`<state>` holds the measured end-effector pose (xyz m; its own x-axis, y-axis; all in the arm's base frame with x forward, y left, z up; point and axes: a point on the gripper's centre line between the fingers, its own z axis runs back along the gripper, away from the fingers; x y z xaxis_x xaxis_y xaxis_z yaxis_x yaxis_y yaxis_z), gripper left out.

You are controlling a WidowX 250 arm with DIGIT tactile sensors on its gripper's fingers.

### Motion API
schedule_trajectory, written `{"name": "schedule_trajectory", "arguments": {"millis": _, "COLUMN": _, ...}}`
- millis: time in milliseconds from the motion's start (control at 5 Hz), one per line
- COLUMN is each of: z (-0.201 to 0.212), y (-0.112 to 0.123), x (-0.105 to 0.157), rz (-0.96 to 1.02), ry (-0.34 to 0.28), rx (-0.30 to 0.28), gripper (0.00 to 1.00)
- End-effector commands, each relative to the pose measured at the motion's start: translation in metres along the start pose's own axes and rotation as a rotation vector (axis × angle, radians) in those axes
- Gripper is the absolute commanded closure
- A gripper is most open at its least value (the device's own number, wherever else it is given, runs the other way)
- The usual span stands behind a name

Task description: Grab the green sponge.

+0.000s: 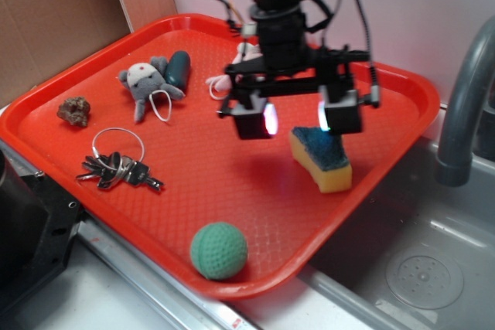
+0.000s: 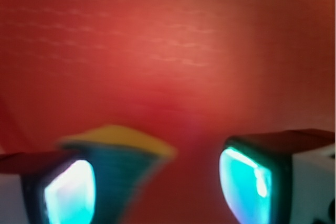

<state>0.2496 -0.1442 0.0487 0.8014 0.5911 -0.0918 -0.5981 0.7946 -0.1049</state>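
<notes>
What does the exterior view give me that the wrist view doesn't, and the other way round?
Only the exterior view shows the whole layout: the keys, the plush toy, the brown lump, the green dimpled ball at the tray's near rim, and the sink beside it. Only the wrist view shows, though blurred, the green sponge sitting close to one finger, not centred between the two. Both show the red tray, the sponge and the open gripper.
</notes>
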Motion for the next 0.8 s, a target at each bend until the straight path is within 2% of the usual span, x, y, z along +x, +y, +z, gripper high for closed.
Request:
{"name": "schedule_trajectory", "arguments": {"millis": 0, "z": 0.009, "y": -0.031, "x": 0.004, "rz": -0.016, "ry": -0.015, "rx": 0.003, "gripper": 0.00}}
{"name": "schedule_trajectory", "arguments": {"millis": 200, "z": -0.004, "y": -0.037, "x": 0.001, "rz": -0.018, "ry": 0.028, "rx": 0.010, "gripper": 0.00}}
{"name": "schedule_trajectory", "arguments": {"millis": 400, "z": -0.016, "y": -0.029, "x": -0.009, "rz": -0.004, "ry": 0.062, "rx": 0.019, "gripper": 0.00}}
{"name": "schedule_trajectory", "arguments": {"millis": 600, "z": -0.025, "y": -0.013, "x": -0.016, "rz": 0.012, "ry": 0.069, "rx": 0.004, "gripper": 0.32}}
